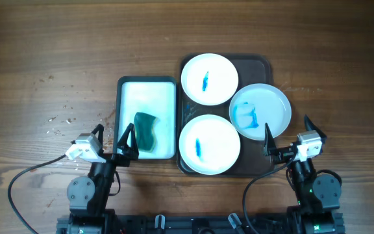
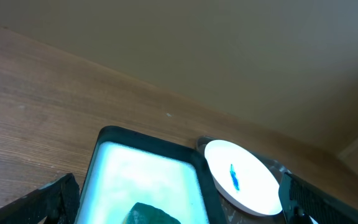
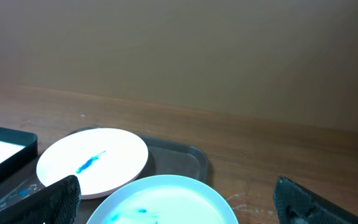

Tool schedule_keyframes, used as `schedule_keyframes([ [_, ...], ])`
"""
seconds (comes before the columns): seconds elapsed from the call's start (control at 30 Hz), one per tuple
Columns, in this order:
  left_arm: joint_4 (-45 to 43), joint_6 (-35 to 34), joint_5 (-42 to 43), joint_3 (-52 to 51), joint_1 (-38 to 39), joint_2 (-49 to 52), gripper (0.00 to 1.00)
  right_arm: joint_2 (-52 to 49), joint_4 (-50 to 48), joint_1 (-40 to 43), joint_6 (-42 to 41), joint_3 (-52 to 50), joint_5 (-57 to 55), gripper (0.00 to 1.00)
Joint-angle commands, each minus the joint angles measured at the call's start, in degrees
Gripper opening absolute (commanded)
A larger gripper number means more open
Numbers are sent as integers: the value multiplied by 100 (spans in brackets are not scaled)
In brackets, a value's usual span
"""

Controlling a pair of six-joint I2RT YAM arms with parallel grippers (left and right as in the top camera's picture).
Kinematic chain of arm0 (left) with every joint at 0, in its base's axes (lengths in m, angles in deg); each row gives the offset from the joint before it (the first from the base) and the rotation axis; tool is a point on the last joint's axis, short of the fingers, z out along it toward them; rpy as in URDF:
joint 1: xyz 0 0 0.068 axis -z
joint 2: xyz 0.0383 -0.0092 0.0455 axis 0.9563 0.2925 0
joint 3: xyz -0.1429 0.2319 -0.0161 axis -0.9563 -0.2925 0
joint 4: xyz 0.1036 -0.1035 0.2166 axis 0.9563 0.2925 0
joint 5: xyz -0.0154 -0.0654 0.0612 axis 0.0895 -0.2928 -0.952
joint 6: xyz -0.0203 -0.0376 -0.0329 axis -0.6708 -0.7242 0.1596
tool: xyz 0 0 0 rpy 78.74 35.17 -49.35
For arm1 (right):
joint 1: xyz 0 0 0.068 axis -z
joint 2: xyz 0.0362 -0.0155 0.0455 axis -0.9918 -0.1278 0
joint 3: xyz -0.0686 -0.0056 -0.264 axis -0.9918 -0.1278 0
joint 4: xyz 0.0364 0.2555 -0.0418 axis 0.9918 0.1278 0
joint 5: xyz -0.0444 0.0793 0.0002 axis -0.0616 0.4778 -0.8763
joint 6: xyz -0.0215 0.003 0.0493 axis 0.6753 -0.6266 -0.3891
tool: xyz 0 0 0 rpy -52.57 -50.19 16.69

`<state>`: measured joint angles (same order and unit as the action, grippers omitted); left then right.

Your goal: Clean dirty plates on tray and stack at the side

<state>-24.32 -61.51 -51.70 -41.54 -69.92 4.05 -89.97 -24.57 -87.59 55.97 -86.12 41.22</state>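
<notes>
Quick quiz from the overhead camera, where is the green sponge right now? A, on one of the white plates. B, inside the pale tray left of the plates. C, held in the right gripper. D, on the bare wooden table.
B: the overhead view shows the green sponge lying inside the pale tray, left of the dark tray that carries the plates.

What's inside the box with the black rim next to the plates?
A dark green sponge lies in the box, toward its near end. The rest shows a pale, bare bottom. Whatever is under the sponge is hidden.

Green sponge [image 2: 151, 214] in basin [image 2: 146, 140], blue-stained white plate [image 2: 247, 183]
</notes>
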Motion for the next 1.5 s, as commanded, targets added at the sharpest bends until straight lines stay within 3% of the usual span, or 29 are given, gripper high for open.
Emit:
schedule_keyframes([
  [0.0, 63, 111, -74, 0, 20, -17, 100, 24, -24, 13, -44, -7, -35, 100],
  [0.9, 52, 109, -55, 0, 20, -17, 100, 24, -24, 13, -42, -7, -35, 100],
  [1.03, -105, 107, 765, 0, 20, -17, 100, 24, -33, 13, -76, -7, 37, 100],
  [1.1, -149, 107, 1241, 0, 20, -17, 100, 24, -59, 13, -439, -7, 365, 100],
  [1.2, -131, 98, 1987, 0, 20, -17, 100, 24, -79, 13, -2341, -7, 411, 100],
  [1.27, -131, -282, 2247, 50, 20, -17, 100, 24, -210, 13, -3919, -4, 660, 100],
  [1.33, -131, -719, 2337, 323, 20, -17, 100, 24, -741, 13, -4065, 44, 1475, 100],
  [1.47, -74, -678, 2291, 1082, 17, 146, 100, -17, -763, 13, -3281, 822, 2275, 100],
])
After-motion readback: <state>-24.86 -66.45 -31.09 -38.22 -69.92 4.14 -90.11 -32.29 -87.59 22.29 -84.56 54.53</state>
